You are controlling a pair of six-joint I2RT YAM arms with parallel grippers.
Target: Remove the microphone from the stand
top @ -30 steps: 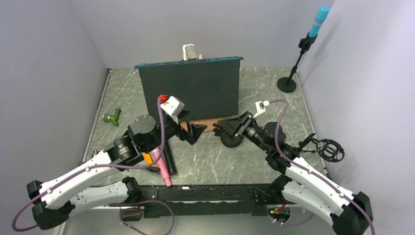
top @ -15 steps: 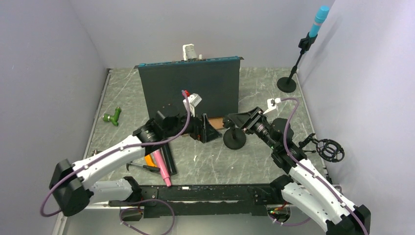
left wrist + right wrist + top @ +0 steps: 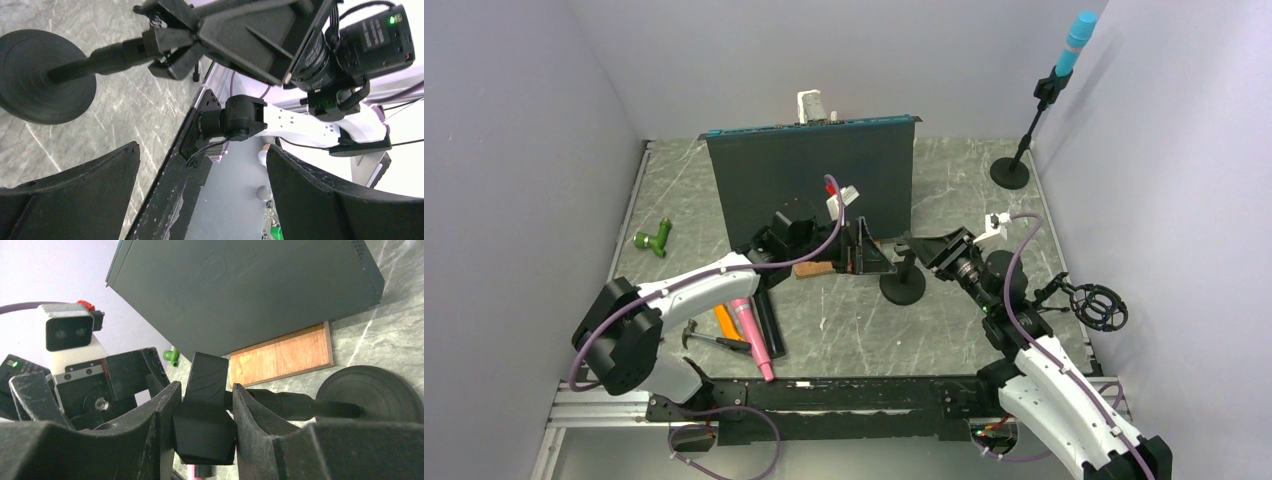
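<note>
A short black stand with a round base [image 3: 903, 287] sits mid-table. My right gripper [image 3: 916, 246] is shut on the stand's black clip [image 3: 205, 432] at the top of its pole [image 3: 300, 406]; the clip holds no microphone. My left gripper [image 3: 864, 256] is open and empty, just left of the stand, and its jaws [image 3: 202, 150] face the stand base [image 3: 42, 75] and the right gripper. A pink microphone [image 3: 752, 335] lies on the table at the near left. A teal microphone [image 3: 1081, 35] stands in a tall stand [image 3: 1012, 170] at the far right corner.
A dark upright box [image 3: 809, 185] stands behind the grippers with a wooden block [image 3: 816, 268] at its foot. A green toy [image 3: 654, 238] lies at the left. A black shock mount [image 3: 1099, 305] sits at the right edge. An orange tool [image 3: 724, 322] and a hammer [image 3: 709, 340] lie by the pink microphone.
My left gripper has swung right and down, beside the short stand. My right gripper has shifted slightly right, still clamped on the stand's clip.
</note>
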